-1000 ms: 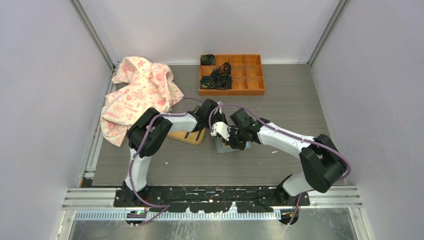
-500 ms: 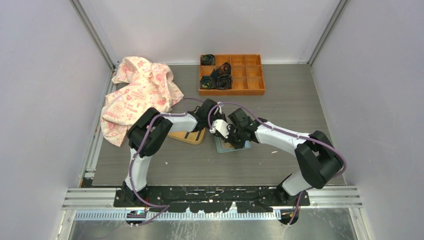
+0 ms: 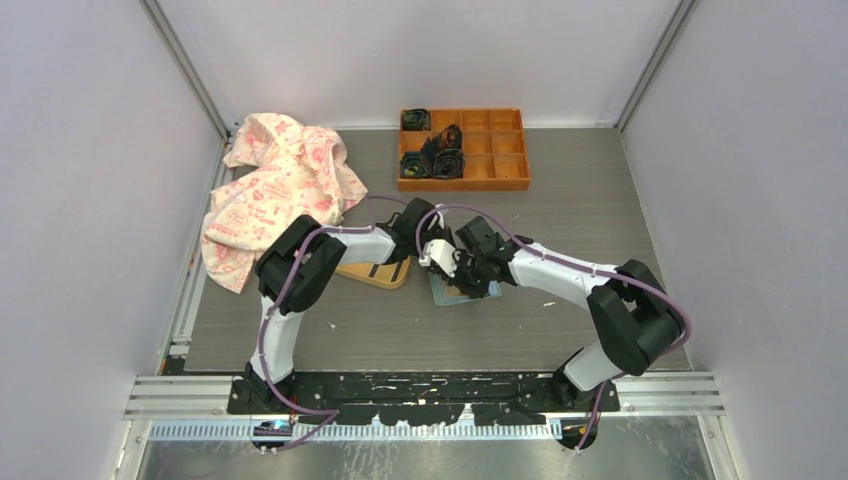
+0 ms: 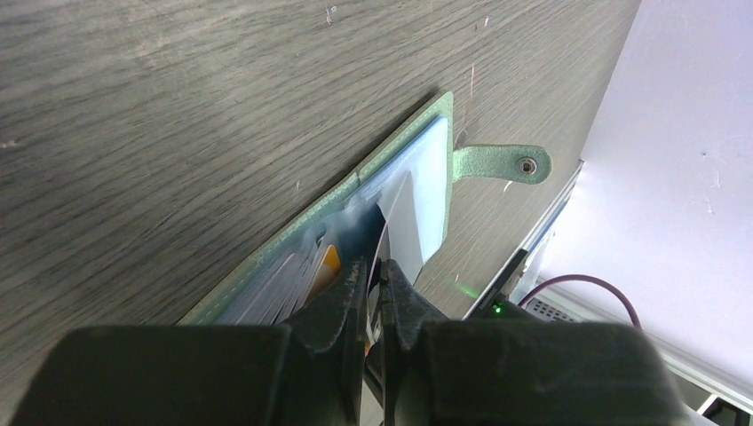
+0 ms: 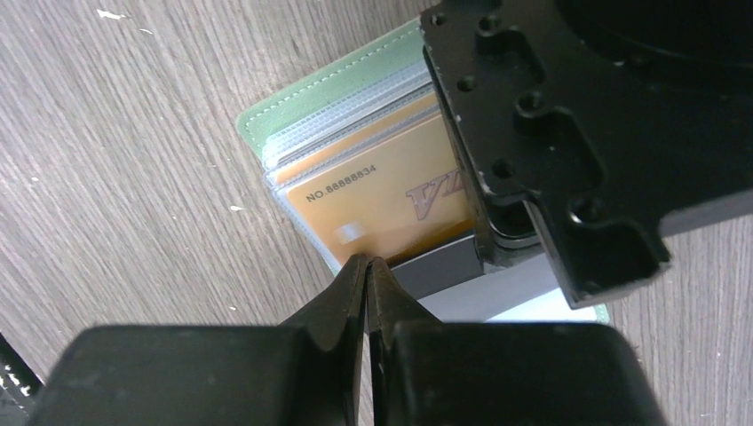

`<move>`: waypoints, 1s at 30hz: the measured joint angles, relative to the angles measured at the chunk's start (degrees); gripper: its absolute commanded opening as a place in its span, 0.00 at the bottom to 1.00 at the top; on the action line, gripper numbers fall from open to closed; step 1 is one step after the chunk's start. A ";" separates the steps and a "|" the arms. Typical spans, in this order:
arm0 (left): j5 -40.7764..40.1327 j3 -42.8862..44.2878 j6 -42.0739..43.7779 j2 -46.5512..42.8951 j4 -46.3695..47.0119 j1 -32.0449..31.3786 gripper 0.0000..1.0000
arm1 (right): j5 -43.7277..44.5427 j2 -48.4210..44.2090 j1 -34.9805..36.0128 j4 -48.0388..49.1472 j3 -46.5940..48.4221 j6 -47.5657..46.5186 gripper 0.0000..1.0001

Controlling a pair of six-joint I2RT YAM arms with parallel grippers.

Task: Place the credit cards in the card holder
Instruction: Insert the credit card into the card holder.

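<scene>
Holder (image 5: 293, 105) lies open on the bench (image 3: 560, 200), about mid-width and somewhat nearer the near edge. Left pincer (image 4: 374, 288) is almost closed and appears to pinch a white card (image 4: 407, 222) edge-on between its tips. The card's far end sits in a clear sleeve. Right pincer (image 5: 367, 266) is fully closed, its tips at the sleeve edge over the orange card (image 5: 382, 200). Whether it grips the sleeve cannot be told.

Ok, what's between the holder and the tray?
In the top view, the arms' wrists crowd the far side of the holder; beyond them just bare table up to the tray.
</scene>
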 measured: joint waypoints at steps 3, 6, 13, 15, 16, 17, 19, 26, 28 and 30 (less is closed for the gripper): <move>0.13 0.11 -0.07 0.11 0.02 0.00 0.11 | -0.85 0.00 0.02 0.00 0.00 0.04 0.10; 0.26 0.33 -0.13 0.28 -0.02 0.00 0.11 | -0.61 0.00 0.04 0.02 0.00 0.15 0.10; 0.66 0.76 -0.17 0.70 -0.15 0.00 0.12 | 2.01 0.02 0.04 0.13 0.00 0.42 0.10; 0.66 0.79 -0.17 0.70 -0.15 0.00 0.15 | 2.91 0.02 0.04 0.11 0.00 0.39 0.10; 0.66 0.81 -0.17 0.70 -0.15 0.00 0.17 | 3.48 0.02 0.07 0.09 0.00 0.37 0.10; 0.66 0.87 -0.17 0.70 -0.17 0.00 0.18 | 3.58 0.02 0.11 0.11 0.00 0.37 0.10; 0.63 0.98 -0.17 0.70 -0.15 0.00 0.19 | 4.28 0.02 0.17 0.04 0.00 0.33 0.10; 0.68 1.20 -0.17 0.70 -0.17 0.22 0.26 | 7.15 0.79 -0.17 0.15 0.13 -0.09 0.10; 0.68 1.27 -0.11 0.70 -0.24 0.26 0.27 | 7.96 0.90 -0.74 -0.02 0.13 -0.11 0.10; 0.68 1.40 -0.09 0.70 -0.39 0.33 0.27 | 8.83 0.90 -1.68 -0.24 0.20 -0.09 0.10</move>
